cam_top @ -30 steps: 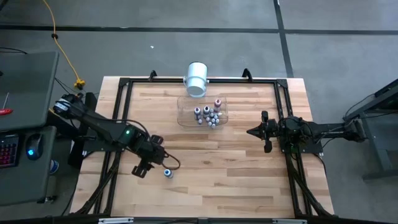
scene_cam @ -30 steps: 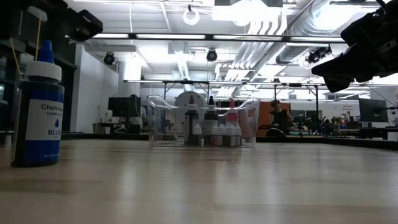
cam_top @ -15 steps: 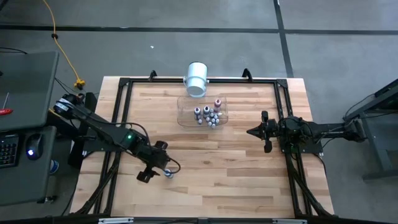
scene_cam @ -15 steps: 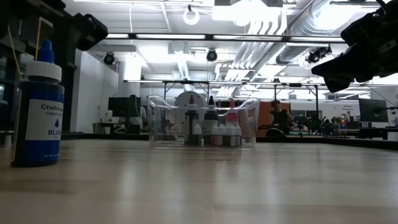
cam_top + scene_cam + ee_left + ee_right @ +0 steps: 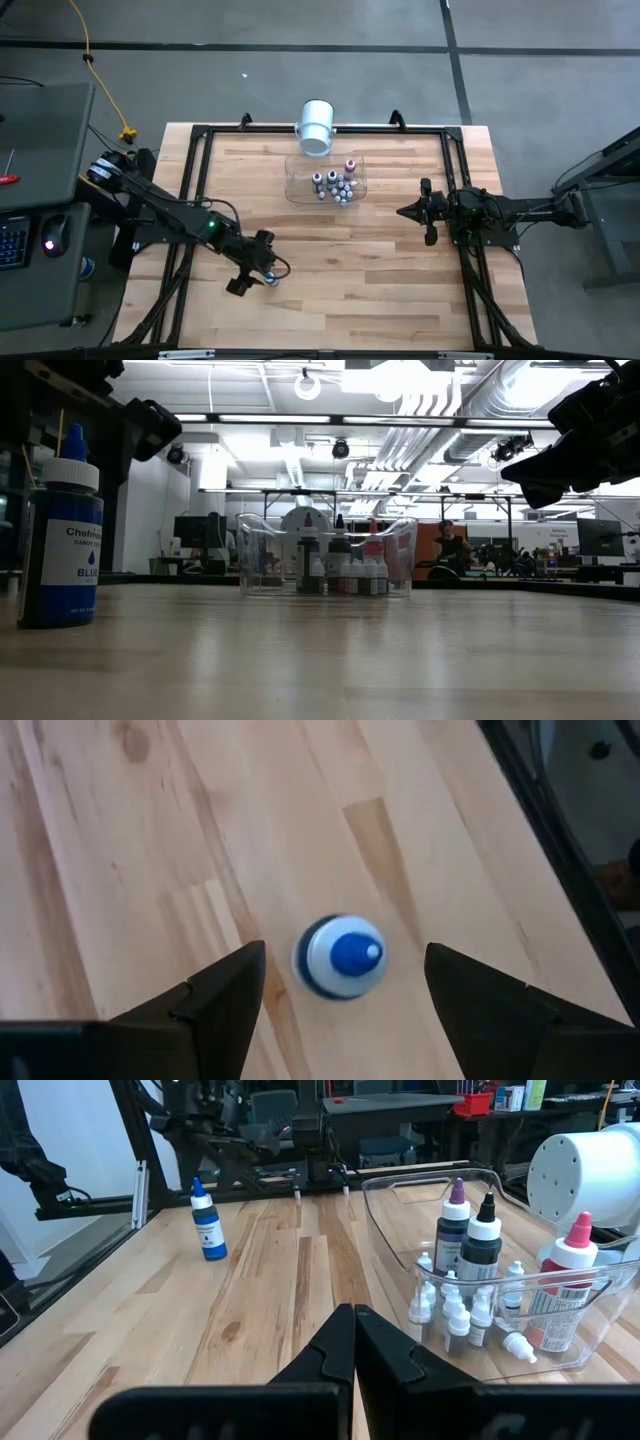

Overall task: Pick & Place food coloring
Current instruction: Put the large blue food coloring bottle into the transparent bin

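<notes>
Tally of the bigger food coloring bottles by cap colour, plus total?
Blue cap bottle: 1, on the table, below the open left gripper
Purple cap bottle: 1, in the clear tub
Black cap bottle: 1, in the tub
Pink cap bottle: 1, in the tub
Total: 4. The tiny white bottles are too crowded to count.

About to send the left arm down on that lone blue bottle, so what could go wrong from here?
The left gripper is open above the upright blue food coloring bottle, which stands alone on the table. The bottle sits about midway between the fingers, but closing could still tip the narrow bottle. The clear tub is already crowded with bottles; placing this one may knock them. The right gripper waits shut, near the tub.
</notes>
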